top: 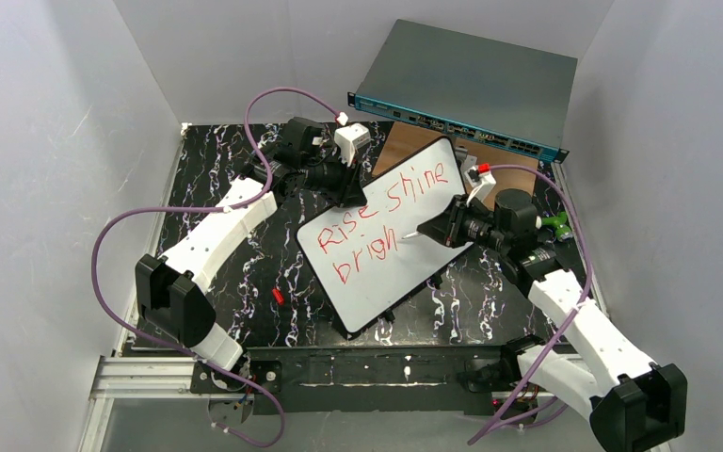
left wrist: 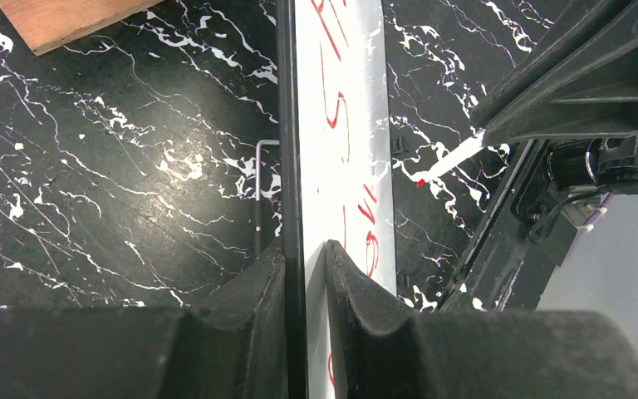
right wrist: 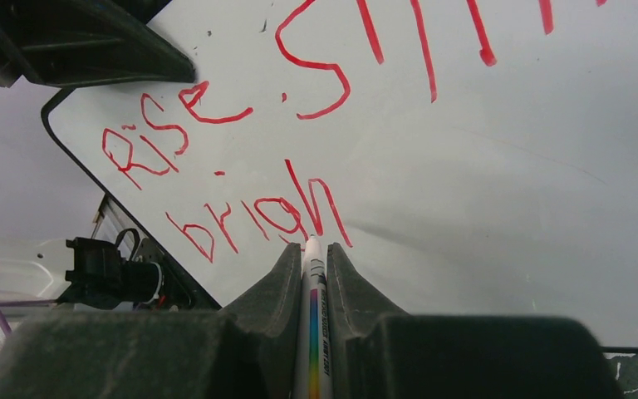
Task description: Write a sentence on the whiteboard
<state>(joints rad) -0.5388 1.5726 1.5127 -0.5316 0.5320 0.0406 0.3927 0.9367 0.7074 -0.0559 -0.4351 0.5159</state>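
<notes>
While the left hand (left wrist: 306, 249) pinches the whiteboard (top: 391, 282) edge, the right hand (right wrist: 311, 249) pinches a marker (right wrist: 314, 332), tip by the sentence (top: 377, 221).

You're looking at a robot lab test cell: plain white panels (top: 56, 141) wall in a black marbled bench (top: 235, 315), an aluminium rail (top: 141, 375) runs along its near edge, and a rack-mount network box (top: 471, 75) sits at the far right corner.

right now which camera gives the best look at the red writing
Top external: the whole sentence is in frame, "Rise shine" above "brigh". The right wrist shows "brigh" large beside the marker tip but cuts off "shine". The left wrist sees the whiteboard nearly edge-on, so only slivers of letters.
</notes>
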